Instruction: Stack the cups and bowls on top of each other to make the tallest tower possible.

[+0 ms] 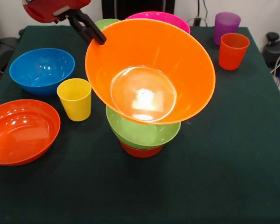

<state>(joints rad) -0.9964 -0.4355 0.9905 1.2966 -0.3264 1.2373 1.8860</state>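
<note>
Desk (pixel 214 196), green cloth, items listed from the near edge back. Shallow orange bowl (pixel 21 131), near left, upright, standing alone. Tower (pixel 144 135), near centre: small red-orange bowl (pixel 141 151) as base, medium green bowl (pixel 142 133) seated in it. Large yellow-orange bowl (pixel 149 70), held in the air above the green bowl, tipped steeply with its mouth facing the near edge, so its axis leans well off the tower's upright line. Yellow cup (pixel 75 99), just left of the tower, upright. Blue bowl (pixel 42 70), left, behind the yellow cup. Orange cup (pixel 233 50) and purple cup (pixel 226 25), far right, close together. Pink bowl (pixel 161 18) and a green bowl (pixel 105 22), far centre, mostly hidden behind the tipped bowl. My pincer (pixel 94 35), far upper left of the tower, closed narrow on the tipped bowl's far rim. Judgement: the bowl's centre lies down and right of my grip; levelling it means bringing that rim down over the tower.
</note>
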